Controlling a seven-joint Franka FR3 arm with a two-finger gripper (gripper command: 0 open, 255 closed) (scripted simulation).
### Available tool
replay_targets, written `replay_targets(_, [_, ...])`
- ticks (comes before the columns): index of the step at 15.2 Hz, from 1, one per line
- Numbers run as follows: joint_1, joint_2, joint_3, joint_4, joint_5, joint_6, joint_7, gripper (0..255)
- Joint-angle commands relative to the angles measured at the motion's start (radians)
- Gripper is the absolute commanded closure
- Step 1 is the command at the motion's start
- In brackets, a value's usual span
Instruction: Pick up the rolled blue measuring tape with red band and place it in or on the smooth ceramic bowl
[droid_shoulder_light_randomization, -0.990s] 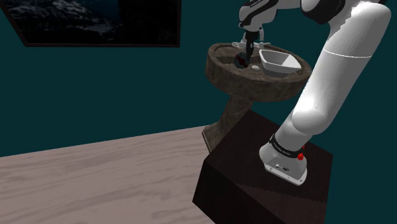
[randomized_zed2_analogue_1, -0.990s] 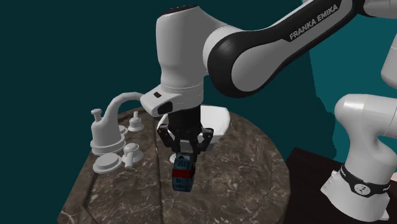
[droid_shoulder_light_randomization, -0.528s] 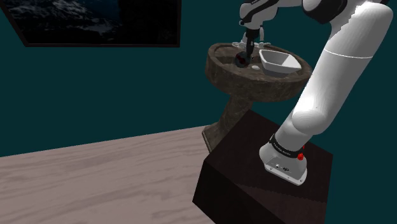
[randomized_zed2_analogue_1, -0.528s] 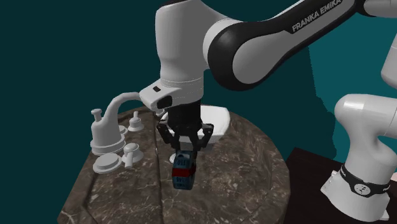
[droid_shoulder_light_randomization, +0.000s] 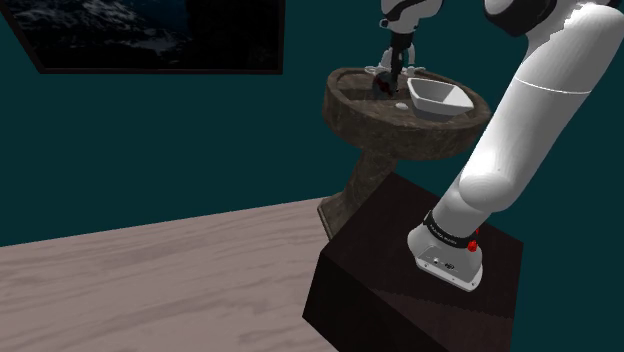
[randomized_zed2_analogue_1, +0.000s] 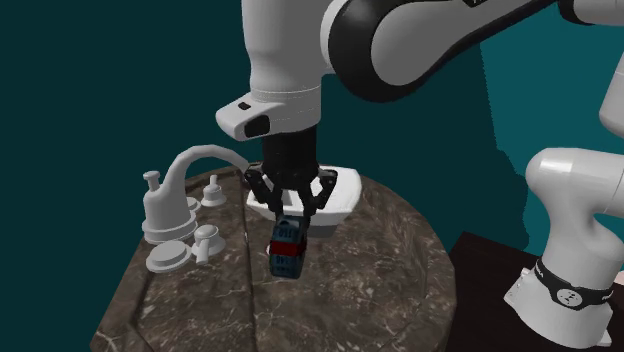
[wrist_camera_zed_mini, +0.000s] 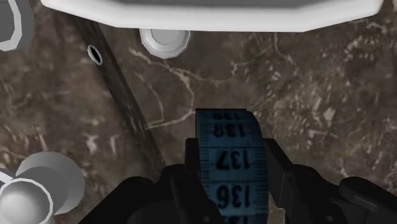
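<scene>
Your gripper (randomized_zed2_analogue_1: 290, 228) is pinching the measuring tape (randomized_zed2_analogue_1: 288, 252): both black fingers are pressing against the sides of the roll. The tape, blue with a red band, is hanging below the fingertips over the dark veined stone of the sink top (randomized_zed2_analogue_1: 390, 275) and appears to be clear of it. In the wrist view the tape (wrist_camera_zed_mini: 228, 159) is showing printed numbers between the fingers (wrist_camera_zed_mini: 191, 159), and the white bowl (wrist_camera_zed_mini: 210, 14) is lying just beyond it, with a pale drain (wrist_camera_zed_mini: 165, 40) near its rim. In the second exterior view the bowl (randomized_zed2_analogue_1: 343, 193) is sitting just behind the gripper, and a white faucet (randomized_zed2_analogue_1: 175, 195) is standing at that view's left. In the shoulder view the gripper (droid_shoulder_light_randomization: 392, 76) is hovering left of the bowl (droid_shoulder_light_randomization: 438, 97); the tape is outside the bowl.
</scene>
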Motion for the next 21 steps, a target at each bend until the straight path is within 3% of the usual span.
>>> replay_targets(1, [0.0, -0.003, -0.001, 0.024, -0.001, -0.026, -0.002, 255])
replay_targets(21, [-0.003, -0.011, -0.005, 0.285, -0.002, -0.292, -0.03, 255])
